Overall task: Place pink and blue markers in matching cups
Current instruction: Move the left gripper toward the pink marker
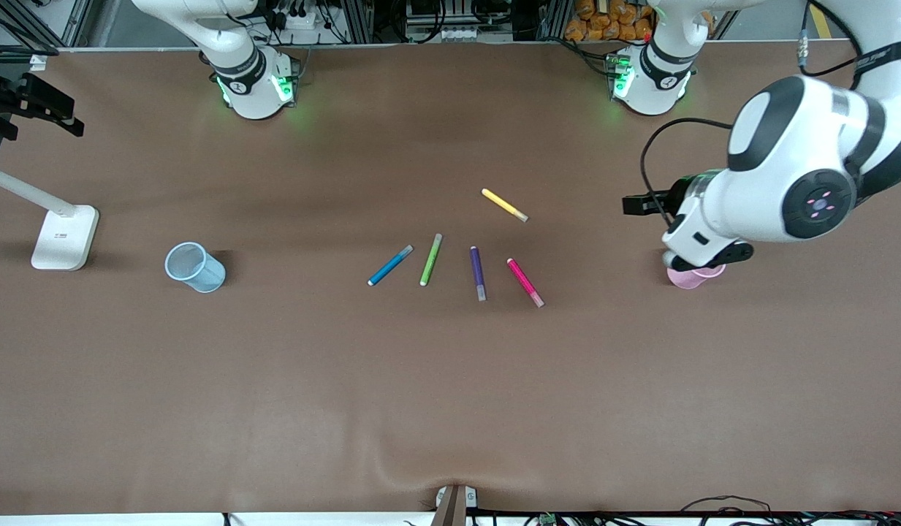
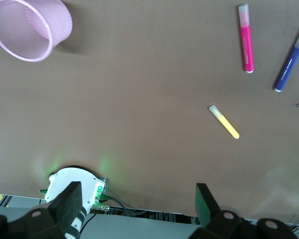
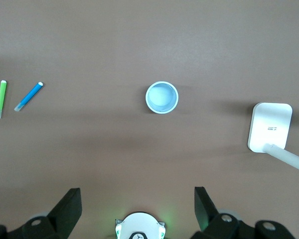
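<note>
The pink marker [image 1: 525, 282] [image 2: 246, 39] and the blue marker [image 1: 390, 265] [image 3: 29, 96] lie flat mid-table in a fan of pens. The pale blue cup [image 1: 194, 267] [image 3: 162, 97] stands upright toward the right arm's end. At the left arm's end is the pink cup [image 1: 695, 276] [image 2: 30, 27], partly hidden under the left hand. My left gripper [image 1: 706, 257] [image 2: 138, 209] hangs high over it, open and empty. My right gripper [image 3: 138, 209] is open and empty high above the table; it is at the left edge of the front view.
A lime green marker [image 1: 431, 259] [image 3: 0, 99] and a dark purple marker [image 1: 478, 273] [image 2: 290, 59] lie between the blue and pink ones. A yellow marker [image 1: 504, 204] [image 2: 224, 122] lies farther from the front camera. A white lamp base [image 1: 65, 237] [image 3: 270, 127] stands beside the blue cup.
</note>
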Controlling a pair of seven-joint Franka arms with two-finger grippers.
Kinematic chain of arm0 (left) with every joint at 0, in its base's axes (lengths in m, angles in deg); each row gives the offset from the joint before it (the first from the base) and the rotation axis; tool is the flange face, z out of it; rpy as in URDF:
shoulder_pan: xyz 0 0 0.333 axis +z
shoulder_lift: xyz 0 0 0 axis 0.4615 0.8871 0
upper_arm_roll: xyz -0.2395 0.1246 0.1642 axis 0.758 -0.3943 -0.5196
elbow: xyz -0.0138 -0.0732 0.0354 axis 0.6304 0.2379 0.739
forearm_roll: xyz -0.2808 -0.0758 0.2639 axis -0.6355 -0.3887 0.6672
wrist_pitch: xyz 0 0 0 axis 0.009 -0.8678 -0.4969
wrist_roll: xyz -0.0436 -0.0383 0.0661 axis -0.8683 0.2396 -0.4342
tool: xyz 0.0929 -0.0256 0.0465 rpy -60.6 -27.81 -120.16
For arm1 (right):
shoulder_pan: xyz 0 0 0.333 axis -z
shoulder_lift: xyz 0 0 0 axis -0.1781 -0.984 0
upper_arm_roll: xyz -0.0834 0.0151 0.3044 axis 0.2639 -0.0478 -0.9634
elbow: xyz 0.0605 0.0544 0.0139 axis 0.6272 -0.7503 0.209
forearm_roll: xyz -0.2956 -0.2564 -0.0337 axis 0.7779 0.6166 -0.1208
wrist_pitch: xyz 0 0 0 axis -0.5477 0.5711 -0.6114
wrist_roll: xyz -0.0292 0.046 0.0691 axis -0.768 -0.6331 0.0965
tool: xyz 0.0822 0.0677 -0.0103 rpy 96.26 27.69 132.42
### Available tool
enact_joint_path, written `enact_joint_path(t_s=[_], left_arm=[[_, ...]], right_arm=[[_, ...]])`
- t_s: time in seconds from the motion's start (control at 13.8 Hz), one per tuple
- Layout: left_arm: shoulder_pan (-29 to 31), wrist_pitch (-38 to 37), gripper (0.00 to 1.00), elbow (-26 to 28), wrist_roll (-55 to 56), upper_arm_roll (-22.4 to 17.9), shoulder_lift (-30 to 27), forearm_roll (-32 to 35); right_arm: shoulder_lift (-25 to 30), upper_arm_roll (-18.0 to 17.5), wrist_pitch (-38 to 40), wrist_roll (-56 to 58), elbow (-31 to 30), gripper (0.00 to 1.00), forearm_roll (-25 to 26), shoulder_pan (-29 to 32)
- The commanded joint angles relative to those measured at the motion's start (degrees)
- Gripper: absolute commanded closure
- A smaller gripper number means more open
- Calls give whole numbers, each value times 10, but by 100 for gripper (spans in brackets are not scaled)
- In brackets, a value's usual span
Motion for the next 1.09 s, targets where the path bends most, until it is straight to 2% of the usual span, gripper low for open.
enact_joint_path(t_s=[0.0, 0.14, 0.43, 0.8, 1.01], left_arm=[[-5, 0, 0, -15, 38, 2, 23, -33], [-5, 2, 0, -17, 59, 2, 40, -43], [-13, 27, 0, -20, 79, 2, 69, -45], [-41, 103, 0, -20, 82, 2, 108, -45], [-50, 136, 0, -20, 114, 2, 128, -47]], right_arm=[[-1, -7, 2, 2, 8, 0, 10, 12], [-13, -6, 1, 2, 10, 0, 11, 14], [-47, -6, -1, 2, 54, 0, 12, 24], [-49, -6, -3, 2, 54, 0, 10, 26], [-69, -6, -3, 2, 57, 0, 6, 26]])
